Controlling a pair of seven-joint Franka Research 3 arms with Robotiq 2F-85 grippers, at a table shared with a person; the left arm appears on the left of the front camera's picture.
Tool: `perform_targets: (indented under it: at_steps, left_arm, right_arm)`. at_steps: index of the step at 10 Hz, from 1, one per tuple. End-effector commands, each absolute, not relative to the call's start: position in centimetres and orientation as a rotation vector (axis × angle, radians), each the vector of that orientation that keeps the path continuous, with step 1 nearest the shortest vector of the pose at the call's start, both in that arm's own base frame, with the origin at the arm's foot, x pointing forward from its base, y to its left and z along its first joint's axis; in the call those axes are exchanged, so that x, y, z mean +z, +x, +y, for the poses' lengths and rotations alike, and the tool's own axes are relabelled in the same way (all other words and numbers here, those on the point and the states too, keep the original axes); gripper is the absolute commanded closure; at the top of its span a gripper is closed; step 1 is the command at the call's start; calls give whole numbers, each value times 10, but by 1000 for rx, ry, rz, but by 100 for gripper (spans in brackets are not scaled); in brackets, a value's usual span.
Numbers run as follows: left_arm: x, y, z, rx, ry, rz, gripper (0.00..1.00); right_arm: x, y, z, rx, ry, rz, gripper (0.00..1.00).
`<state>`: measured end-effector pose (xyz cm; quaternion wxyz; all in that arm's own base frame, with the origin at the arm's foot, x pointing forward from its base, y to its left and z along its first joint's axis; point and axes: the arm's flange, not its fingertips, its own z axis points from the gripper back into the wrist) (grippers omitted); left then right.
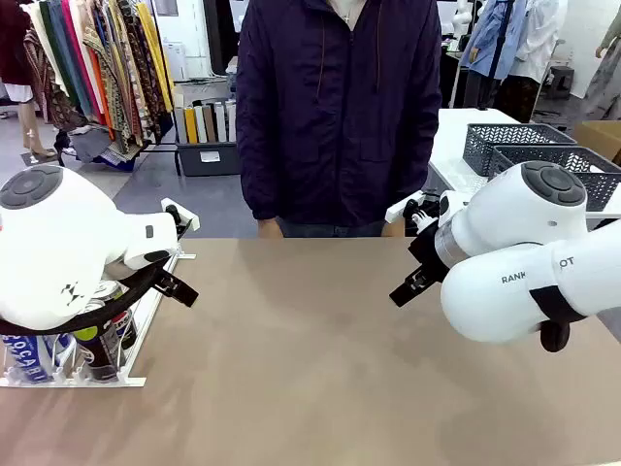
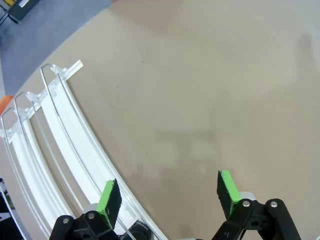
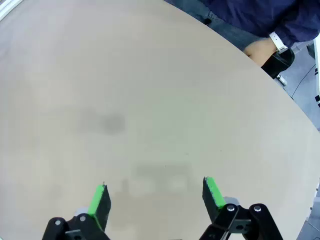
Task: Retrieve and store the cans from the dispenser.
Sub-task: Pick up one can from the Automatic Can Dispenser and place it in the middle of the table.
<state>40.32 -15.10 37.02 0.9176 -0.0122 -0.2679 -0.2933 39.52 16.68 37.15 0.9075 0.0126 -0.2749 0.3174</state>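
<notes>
The left end effector (image 2: 169, 191) has its two green fingers wide apart, with nothing between them. It hangs over the bare brown surface (image 2: 200, 90), just beside the white dispenser (image 2: 55, 125) at the left of that frame. In the front view the dispenser sits at the lower left. The cans (image 1: 95, 348) stand in it, partly hidden by the left arm. The right end effector (image 3: 156, 192) is wide apart too and holds nothing. A person (image 1: 335, 116) stands at the far side.

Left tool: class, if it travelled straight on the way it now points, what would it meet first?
The left tool would probably meet bare table, just beside the dispenser; depth is unclear.
</notes>
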Motion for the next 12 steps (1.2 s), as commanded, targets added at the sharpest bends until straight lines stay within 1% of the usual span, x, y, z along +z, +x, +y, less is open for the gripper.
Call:
perform_targets:
  at_steps: [1, 12]
  left_arm:
    - [370, 403, -151, -603, -25, -552, 0]
    - [370, 403, -151, -603, -25, -552, 0]
  right_arm:
    - [371, 395, 167, 655, 26, -568, 0]
    - [371, 395, 167, 655, 26, -568, 0]
